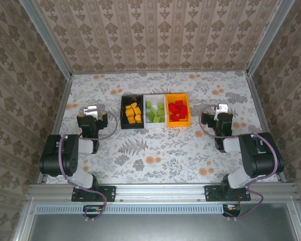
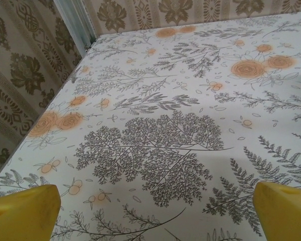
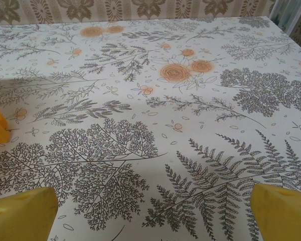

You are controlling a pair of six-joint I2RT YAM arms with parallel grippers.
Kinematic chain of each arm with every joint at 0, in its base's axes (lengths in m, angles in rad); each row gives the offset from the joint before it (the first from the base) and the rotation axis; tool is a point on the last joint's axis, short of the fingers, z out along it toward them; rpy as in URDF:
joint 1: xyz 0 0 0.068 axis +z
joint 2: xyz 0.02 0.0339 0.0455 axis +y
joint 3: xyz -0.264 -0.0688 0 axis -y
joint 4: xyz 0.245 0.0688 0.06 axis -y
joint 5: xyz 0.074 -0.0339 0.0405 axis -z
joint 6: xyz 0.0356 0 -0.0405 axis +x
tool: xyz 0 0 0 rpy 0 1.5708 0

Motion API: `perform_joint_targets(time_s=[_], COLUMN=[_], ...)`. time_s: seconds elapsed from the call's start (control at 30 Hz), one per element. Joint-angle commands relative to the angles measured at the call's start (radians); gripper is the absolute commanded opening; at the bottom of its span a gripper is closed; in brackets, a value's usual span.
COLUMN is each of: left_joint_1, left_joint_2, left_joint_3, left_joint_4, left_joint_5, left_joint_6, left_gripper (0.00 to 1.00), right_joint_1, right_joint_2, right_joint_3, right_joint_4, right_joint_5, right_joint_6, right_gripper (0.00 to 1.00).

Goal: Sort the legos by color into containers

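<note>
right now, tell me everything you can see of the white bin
The white bin is a small rectangular open-top container, plastic by its look, standing upright on the flowered table. It is the middle one in a row of three. Its long sides appear to abut the black bin on one side and the orange bin on the other. Inside lie several light green bricks, with no other colour among them.
</note>
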Motion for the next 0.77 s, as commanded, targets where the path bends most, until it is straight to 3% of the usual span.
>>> perform_joint_targets(time_s=[0.0,0.73], left_joint_1=[0.005,0.009], left_joint_2=[-0.010,-0.009], left_joint_3=[0.019,0.025], left_joint_4=[-0.014,-0.024], left_joint_5=[-0.021,0.027], left_joint_6=[-0.025,-0.014], left_gripper=[1.00,1.00], right_joint_1=[0.006,0.005], right_joint_2=[-0.007,-0.007], right_joint_3=[0.015,0.016], right_joint_4=[0.032,0.030], right_joint_5=[-0.010,-0.010], right_joint_6=[-0.005,-0.005], right_gripper=[1.00,1.00])
